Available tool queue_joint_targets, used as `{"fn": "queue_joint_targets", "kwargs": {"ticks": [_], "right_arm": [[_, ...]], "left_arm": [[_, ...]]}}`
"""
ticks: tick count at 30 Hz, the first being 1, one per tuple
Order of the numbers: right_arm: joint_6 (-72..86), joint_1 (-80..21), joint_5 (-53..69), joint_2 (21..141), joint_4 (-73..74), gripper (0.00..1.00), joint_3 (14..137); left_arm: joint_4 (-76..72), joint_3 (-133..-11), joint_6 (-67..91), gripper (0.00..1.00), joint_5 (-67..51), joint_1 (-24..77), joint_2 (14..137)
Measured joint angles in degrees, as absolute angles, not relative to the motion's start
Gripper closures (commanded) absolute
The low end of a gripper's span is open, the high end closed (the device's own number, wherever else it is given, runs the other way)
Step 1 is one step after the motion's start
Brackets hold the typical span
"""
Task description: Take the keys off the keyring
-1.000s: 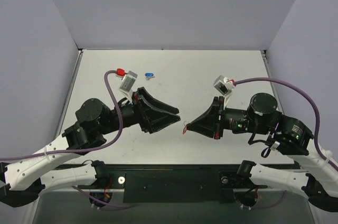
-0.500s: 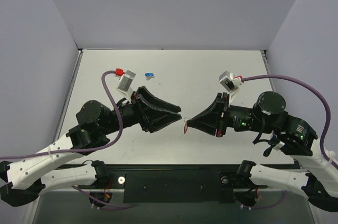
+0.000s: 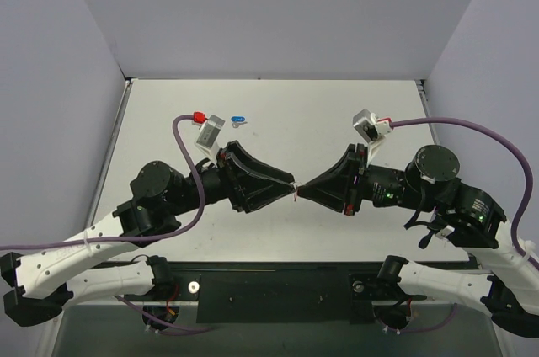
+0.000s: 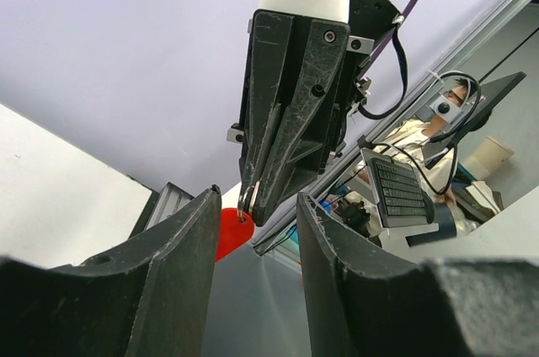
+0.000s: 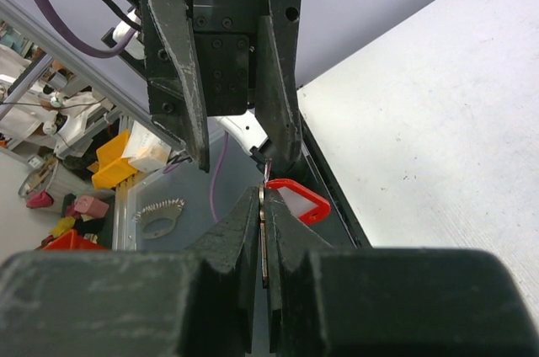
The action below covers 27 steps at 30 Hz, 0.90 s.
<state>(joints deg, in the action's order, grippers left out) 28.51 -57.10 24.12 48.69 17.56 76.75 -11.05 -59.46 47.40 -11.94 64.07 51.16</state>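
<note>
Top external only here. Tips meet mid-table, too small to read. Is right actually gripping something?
Observer: Yes. Right wrist shows the right gripper shut on a thin metal strip, red tag just past its tips.
Operator: Left closed on it too?
Observer: No. Left wrist shows the left gripper with jaws apart, right's tip facing the gap.
Operator: Key or ring in that pinch?
Observer: Cannot tell; left wrist shows a small metal loop sticking out at the tip.
</note>
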Motion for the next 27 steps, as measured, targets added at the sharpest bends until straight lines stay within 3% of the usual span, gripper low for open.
{"fn": "queue_joint_targets", "kwargs": {"ticks": [6, 11, 14, 27], "right_arm": [[28.7, -57.1, 23.7, 48.9, 16.8, 1.0, 76.9], [28.8, -57.1, 23.7, 49.4, 16.4, 1.0, 77.1], [29.1, -57.0, 23.5, 49.4, 16.5, 1.0, 77.1], [30.0, -57.0, 24.0, 49.2, 16.0, 1.0, 77.0]], "left_arm": [[-10.9, -59.5, 47.3, 0.57, -12.0, 64.3, 52.1], [-11.0, -59.5, 47.3, 0.86, -12.1, 64.6, 52.4], [-11.0, -59.5, 47.1, 0.96, -12.1, 64.7, 52.1], [-10.3, -60.5, 46.3, 1.0, -12.2, 64.8, 52.4]]}}
